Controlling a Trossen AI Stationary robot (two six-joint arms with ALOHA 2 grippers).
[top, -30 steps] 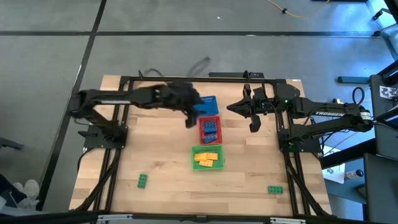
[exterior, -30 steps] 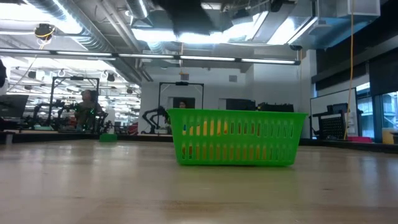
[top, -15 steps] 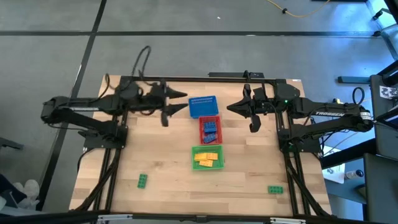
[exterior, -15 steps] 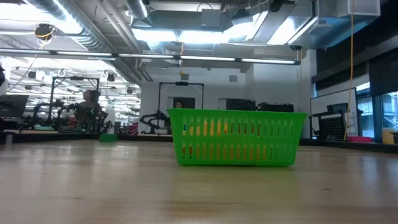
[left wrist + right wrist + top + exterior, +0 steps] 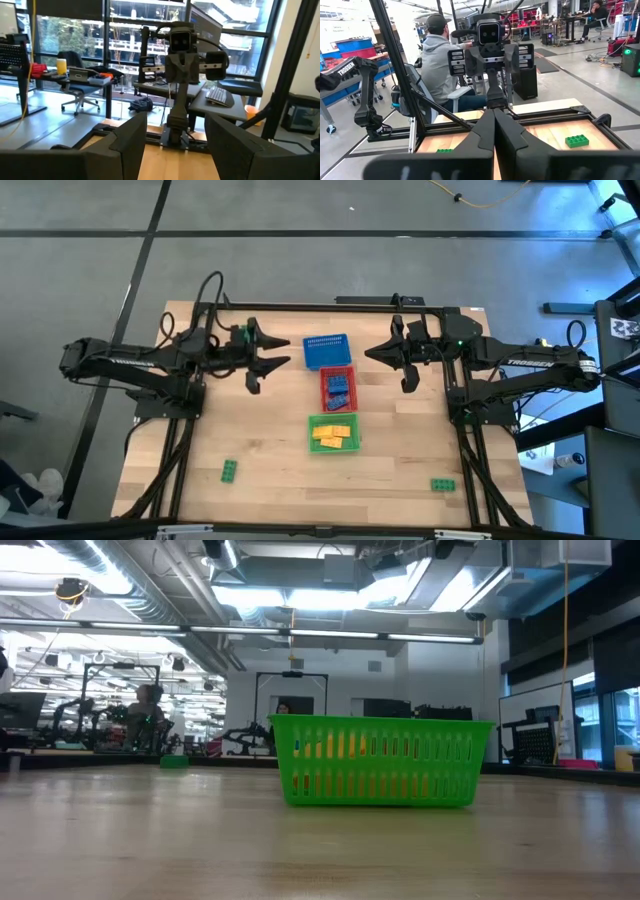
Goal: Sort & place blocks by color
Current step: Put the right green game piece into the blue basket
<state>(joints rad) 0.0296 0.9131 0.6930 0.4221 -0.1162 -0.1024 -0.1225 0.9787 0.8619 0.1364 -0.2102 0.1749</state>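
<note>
Two green blocks lie flat on the table, one near the near left (image 5: pixel 230 470) and one near the near right (image 5: pixel 442 484); the right wrist view shows both blocks (image 5: pixel 577 141) (image 5: pixel 444 150). Yellow blocks (image 5: pixel 333 435) lie in the green basket (image 5: pixel 313 442), and they show through its mesh in the low view (image 5: pixel 340 747). Blue blocks (image 5: pixel 340 386) lie in the red basket (image 5: pixel 324 402). My left gripper (image 5: pixel 285 351) (image 5: pixel 175 119) hovers open left of the blue basket (image 5: pixel 326 352). My right gripper (image 5: pixel 369 352) (image 5: pixel 494 114) hovers shut to the baskets' right.
The three baskets stand in a row down the table's middle, blue farthest, green (image 5: pixel 380 760) nearest. Dark frame rails run along the far edge and both sides. Bare wood lies between the baskets and each green block. A person sits beyond the table (image 5: pixel 437 60).
My left gripper has drawn back from above the blue and red baskets toward the table's left edge and has come level, its fingers pointing toward the baskets. The right arm and all blocks have kept still.
</note>
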